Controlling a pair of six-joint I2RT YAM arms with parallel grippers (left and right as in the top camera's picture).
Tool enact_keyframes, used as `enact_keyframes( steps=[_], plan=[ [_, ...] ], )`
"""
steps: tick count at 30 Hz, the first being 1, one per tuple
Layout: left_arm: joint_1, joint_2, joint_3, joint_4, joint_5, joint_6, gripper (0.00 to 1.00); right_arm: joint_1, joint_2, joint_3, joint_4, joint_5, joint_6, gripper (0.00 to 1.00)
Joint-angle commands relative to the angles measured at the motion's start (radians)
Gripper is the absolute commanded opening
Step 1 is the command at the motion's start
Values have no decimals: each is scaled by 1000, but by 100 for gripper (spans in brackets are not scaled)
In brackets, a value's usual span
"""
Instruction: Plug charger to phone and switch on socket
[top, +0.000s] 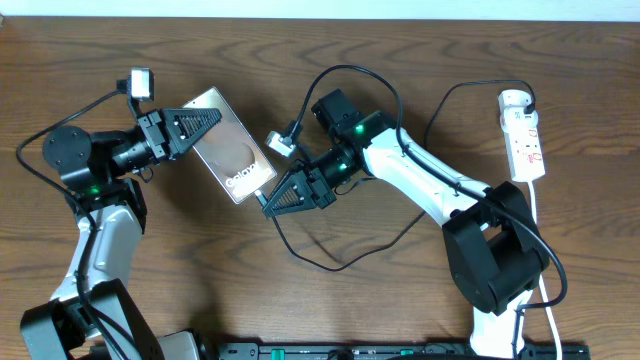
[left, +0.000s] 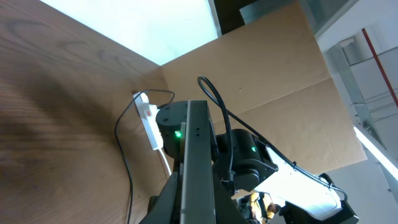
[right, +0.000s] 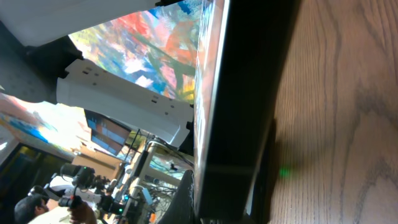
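Super close shot: a flat dark glossy phone (right: 245, 93) seen edge-on, running top to bottom through the middle. Brown wood-grain bench (right: 342, 124) on the right, tiny green glint (right: 286, 171) on it. Left side's colourful blur plus a white panel (right: 118, 93).

White-shelled along left arm (top: 98, 248) and right arm (top: 420, 180), black at every joint. Lit green near each wrist. Tipped with black triangular left gripper (top: 207, 119) and right gripper (top: 271, 206). Looped with thick black cable (top: 350, 68) at twelve o'clock.
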Motion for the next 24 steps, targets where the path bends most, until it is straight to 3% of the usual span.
enact_keyframes(
  steps=[1, 24],
  plan=[
    [-3, -18, 0, 8, 50, 10, 7, 3, -11, 7, 8, -32, 11, 1],
    [-3, -18, 0, 8, 50, 10, 7, -16, -11, 7, 14, -32, 13, 1]
  ],
)
